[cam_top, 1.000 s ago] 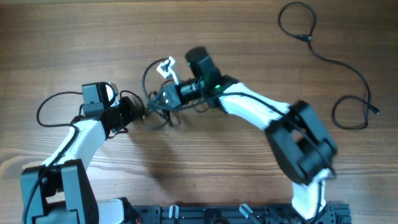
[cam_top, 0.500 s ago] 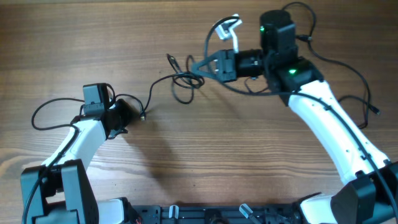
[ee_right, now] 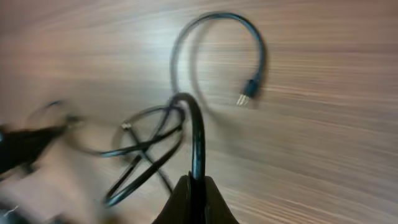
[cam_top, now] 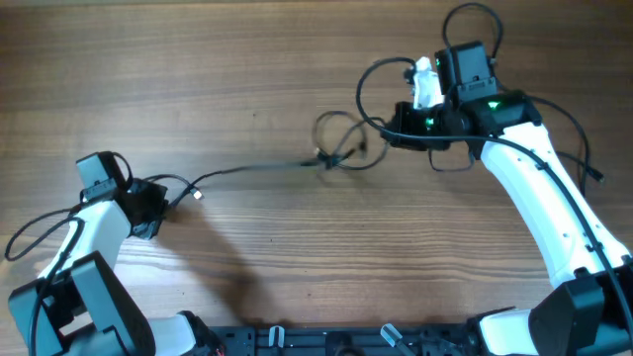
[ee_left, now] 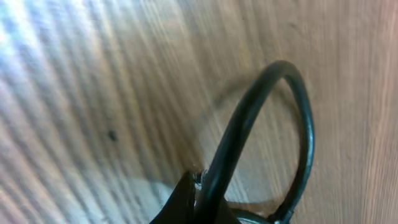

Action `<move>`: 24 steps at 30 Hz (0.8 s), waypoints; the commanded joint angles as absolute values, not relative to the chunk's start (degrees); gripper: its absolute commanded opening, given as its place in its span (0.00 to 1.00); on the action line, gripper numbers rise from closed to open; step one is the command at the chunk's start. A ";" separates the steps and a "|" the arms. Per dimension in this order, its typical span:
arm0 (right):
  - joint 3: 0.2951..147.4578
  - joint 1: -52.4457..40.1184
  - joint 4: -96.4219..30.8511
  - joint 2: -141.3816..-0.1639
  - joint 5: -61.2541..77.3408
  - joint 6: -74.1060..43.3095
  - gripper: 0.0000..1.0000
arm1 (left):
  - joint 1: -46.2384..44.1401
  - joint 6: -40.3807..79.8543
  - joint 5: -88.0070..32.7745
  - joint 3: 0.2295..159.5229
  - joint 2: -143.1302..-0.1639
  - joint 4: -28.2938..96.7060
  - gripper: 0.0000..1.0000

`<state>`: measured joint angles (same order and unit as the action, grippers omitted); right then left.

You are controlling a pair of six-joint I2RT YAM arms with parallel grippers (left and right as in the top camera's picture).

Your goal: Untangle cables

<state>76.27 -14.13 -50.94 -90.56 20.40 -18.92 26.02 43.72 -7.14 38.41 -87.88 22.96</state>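
Observation:
The cables form a small knot of black loops (cam_top: 341, 148) at the table's middle. One strand (cam_top: 257, 170) runs left from it toward my left gripper (cam_top: 156, 206), which is shut on a cable. In the left wrist view that cable (ee_left: 298, 124) arches up from the fingertips (ee_left: 186, 202). My right gripper (cam_top: 393, 125), just right of the knot, is shut on a cable that runs left into it (cam_top: 371, 79). The right wrist view shows this cable (ee_right: 198, 137) rising from the closed gripper (ee_right: 196, 196), with the knot (ee_right: 143, 149) and a plug end (ee_right: 246, 98) beyond.
A separate long black cable (cam_top: 534, 104) curls along the far right of the wooden table (cam_top: 247, 59), from a loop at the top to a loop near the right edge. Black arm wiring (cam_top: 40, 232) trails behind the left arm.
The two grippers have pulled apart, the left one to the left and the right one to the right. The tight bundle between them has stretched into a long strand with a smaller knot.

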 commanded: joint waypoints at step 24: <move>76.38 -13.54 -55.29 -97.32 -5.89 -25.52 0.04 | 35.53 48.66 -8.21 35.16 -88.62 21.41 0.10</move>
